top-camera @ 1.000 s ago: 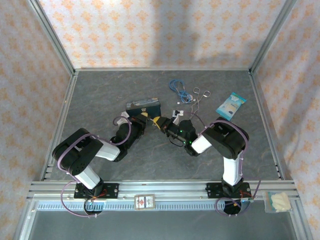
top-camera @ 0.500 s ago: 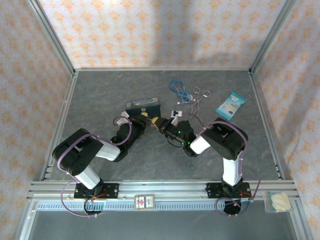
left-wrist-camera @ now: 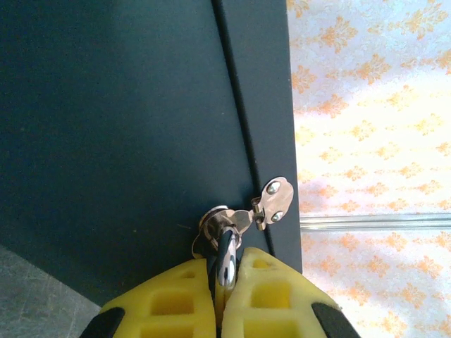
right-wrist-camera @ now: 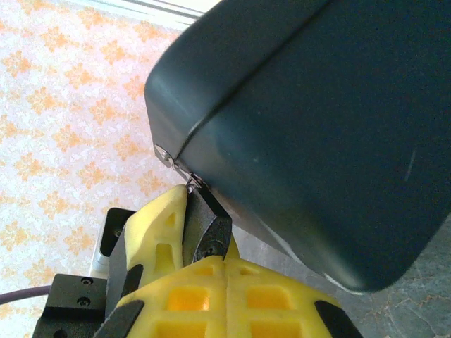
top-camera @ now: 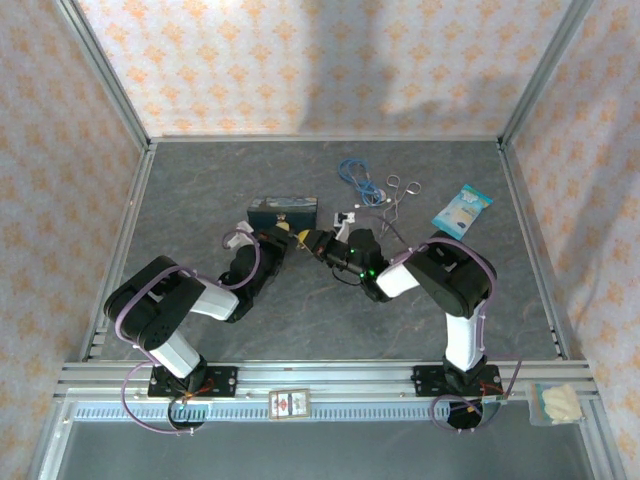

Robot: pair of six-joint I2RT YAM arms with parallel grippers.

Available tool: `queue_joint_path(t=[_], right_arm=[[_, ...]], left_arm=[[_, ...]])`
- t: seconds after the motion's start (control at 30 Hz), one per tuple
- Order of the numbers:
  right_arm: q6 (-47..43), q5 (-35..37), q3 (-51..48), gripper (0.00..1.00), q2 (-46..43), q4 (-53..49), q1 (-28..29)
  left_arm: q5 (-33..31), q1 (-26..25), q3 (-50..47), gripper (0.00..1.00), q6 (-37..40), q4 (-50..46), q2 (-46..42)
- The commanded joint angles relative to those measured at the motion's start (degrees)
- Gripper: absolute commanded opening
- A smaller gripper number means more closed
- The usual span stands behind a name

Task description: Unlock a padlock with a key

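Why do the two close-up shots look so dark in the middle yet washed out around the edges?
Left wrist view: the dark tin box sits near-black against overexposed wallpaper, and the metal clasp throws small glints. Right wrist view: same backlit contrast, the box almost featureless. Top external view: even light, with broad soft shadows on the back wall.

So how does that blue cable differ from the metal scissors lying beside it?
The blue cable is a thin, loosely coiled bundle; the scissors are rigid and silvery, with two ring handles. The blue cable lies left of the scissors. Both lie flat on the grey table, on its far side.
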Motion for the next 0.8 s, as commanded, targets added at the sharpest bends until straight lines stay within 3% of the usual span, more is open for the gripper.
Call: queue_joint_path(t=[0.0,0.2,0.53,0.77], right_arm=[[-1.60,-6.43,5.39,0.00,1.39,2.82,1.64],[-2.52,-9.23,4.61,0.00,1.25,1.99,-1.17],[4.65,-8.48,4.75,0.00,2.31,5.75,-1.61],[19.50,-9.80,2.68,0.00,4.10,12.54,-1.98]], left_arm=[[23.89,-5.24,0.62,0.00,1.39,8.56,0.37],[29.27,-4.44,0.11,0.00,1.91,12.12,1.85],[29.14,-4.44,0.10,0.00,4.68,8.82,0.46],[29.26,-3.25,-1.18,0.00,8.39,19.10,2.97]])
